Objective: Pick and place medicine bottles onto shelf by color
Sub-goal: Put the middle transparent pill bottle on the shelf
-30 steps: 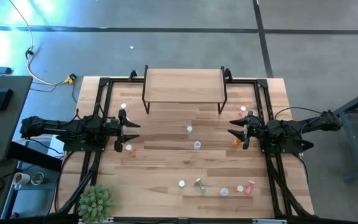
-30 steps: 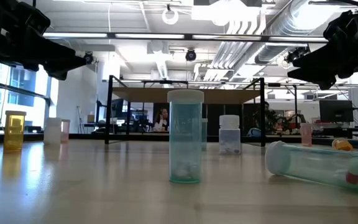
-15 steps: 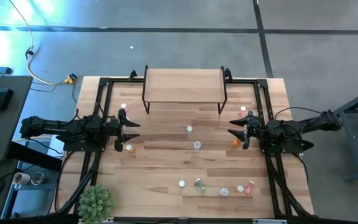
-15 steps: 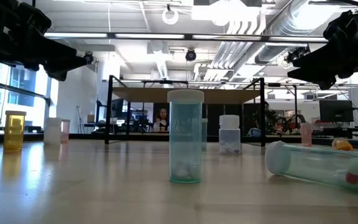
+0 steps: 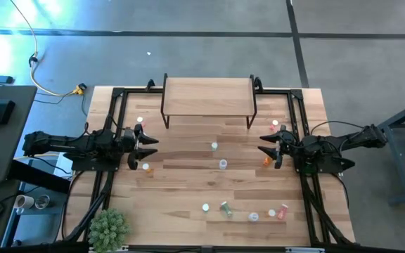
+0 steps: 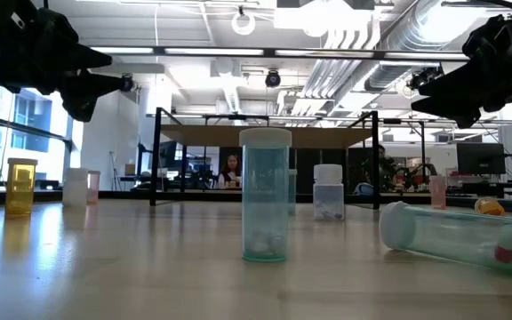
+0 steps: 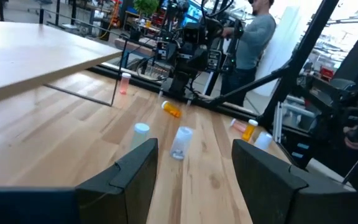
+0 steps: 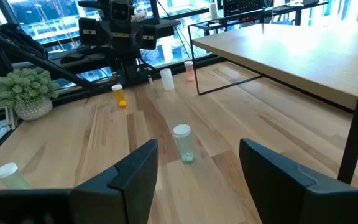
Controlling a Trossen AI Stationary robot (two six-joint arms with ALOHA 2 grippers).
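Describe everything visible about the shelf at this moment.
The shelf is a small rectangular board of pale wood with visible grain, raised on thin black metal legs. It stands upright at the far middle of the table, between the two arms. Its top is bare: no bottle sits on it. The nearest bottles stand on the table in front and beside it, apart from its legs. Neither pincer touches it.

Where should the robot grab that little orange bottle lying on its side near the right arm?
Probably across the middle of the orange bottle, coming straight down. It lies flat, so its round sides face outward. The right pincer, open, is closest.
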